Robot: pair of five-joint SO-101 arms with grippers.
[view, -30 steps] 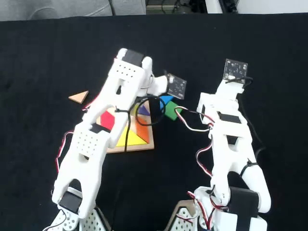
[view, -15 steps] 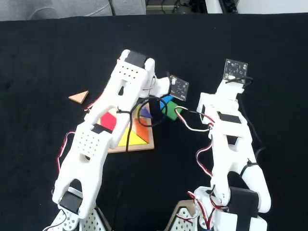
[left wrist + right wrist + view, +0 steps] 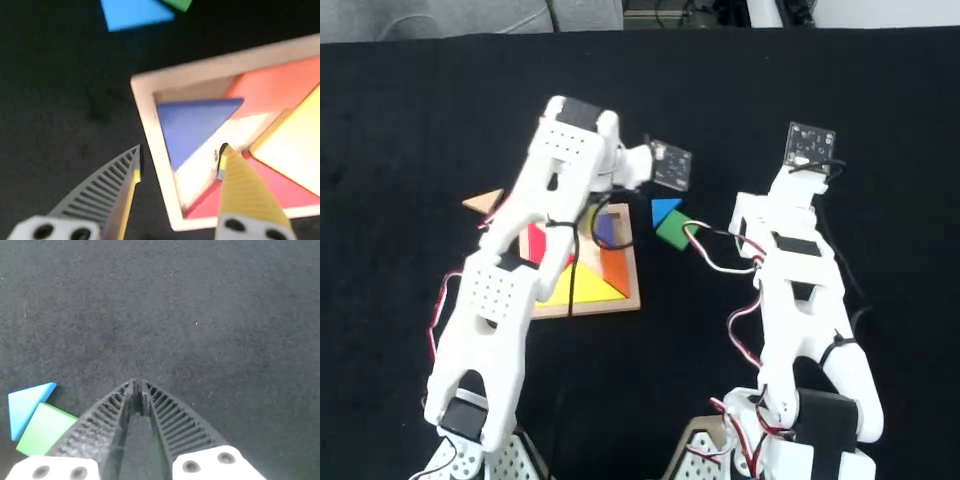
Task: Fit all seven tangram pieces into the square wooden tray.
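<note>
Straddling the tray (image 3: 146,107) wall beside the dark blue triangle (image 3: 192,122), left gripper (image 3: 180,151) spread wide, right gripper (image 3: 138,390) pinched closed, empty

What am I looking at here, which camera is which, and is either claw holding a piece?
These are robots: a left arm and a right arm, side by side at a black table. One picture looks down from above; the other two come from cameras on each arm's wrist. The square wooden tray holds several coloured pieces, including a dark blue triangle. Outside it lie a light blue triangle, a green piece and a wood-coloured triangle. The left gripper is open over the tray's corner, holding nothing. The right gripper is shut, empty, above the table.
</note>
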